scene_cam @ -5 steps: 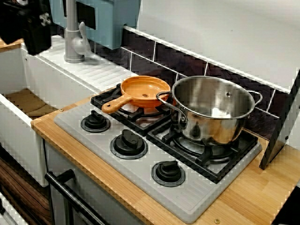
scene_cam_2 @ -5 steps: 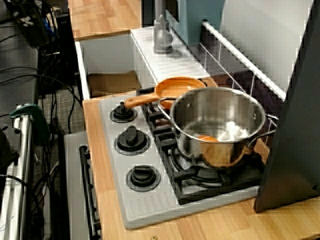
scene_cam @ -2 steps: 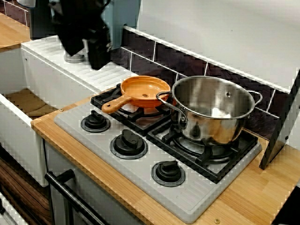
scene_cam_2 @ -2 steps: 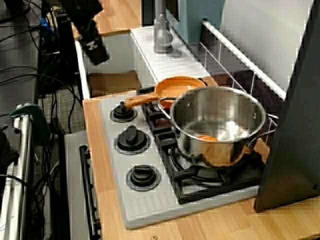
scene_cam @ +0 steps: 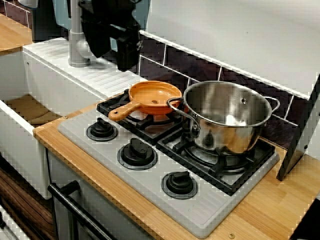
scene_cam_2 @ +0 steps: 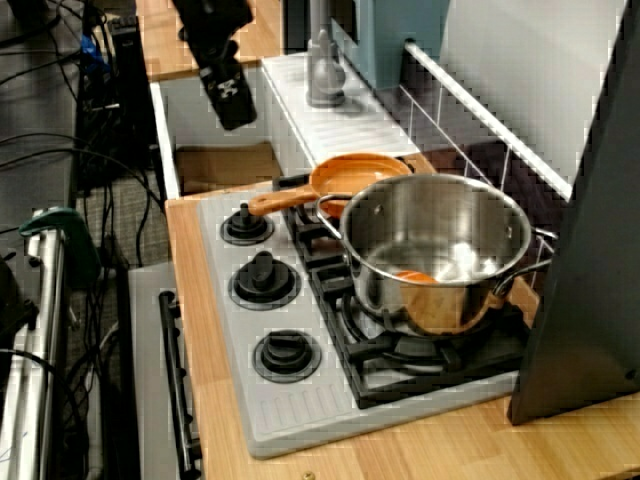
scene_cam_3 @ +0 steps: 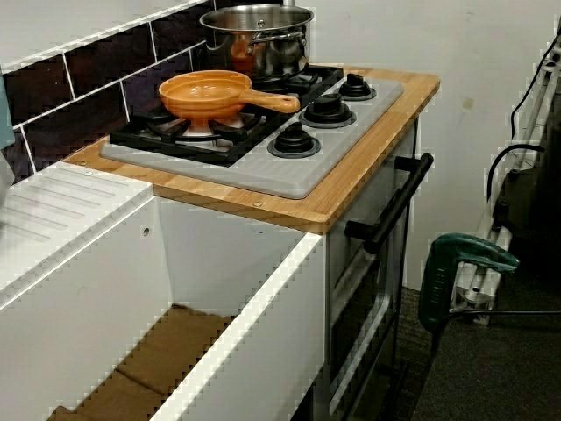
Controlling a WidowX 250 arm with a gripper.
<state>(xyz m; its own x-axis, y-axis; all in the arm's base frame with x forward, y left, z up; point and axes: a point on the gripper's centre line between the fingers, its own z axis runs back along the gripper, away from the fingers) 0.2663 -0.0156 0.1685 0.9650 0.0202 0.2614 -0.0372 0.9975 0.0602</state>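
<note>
Since 1 s ago gripper [scene_cam: 127, 59] has swung right from frame's far-left edge; now hangs high near stove's front-left corner. Too dark to tell if fingers are spread or pressed together. Orange pan [scene_cam: 155, 97] sits on rear-left burner [scene_cam: 107, 106], below & right of gripper, apart from it. Long axis runs bowl-to-handle, handle pointing at front-left knob [scene_cam: 102, 131].

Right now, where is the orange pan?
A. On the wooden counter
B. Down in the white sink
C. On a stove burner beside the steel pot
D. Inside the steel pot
C: the orange pan sits on a black burner grate of the stove, right next to the steel pot, with its handle pointing toward the knobs.
</note>
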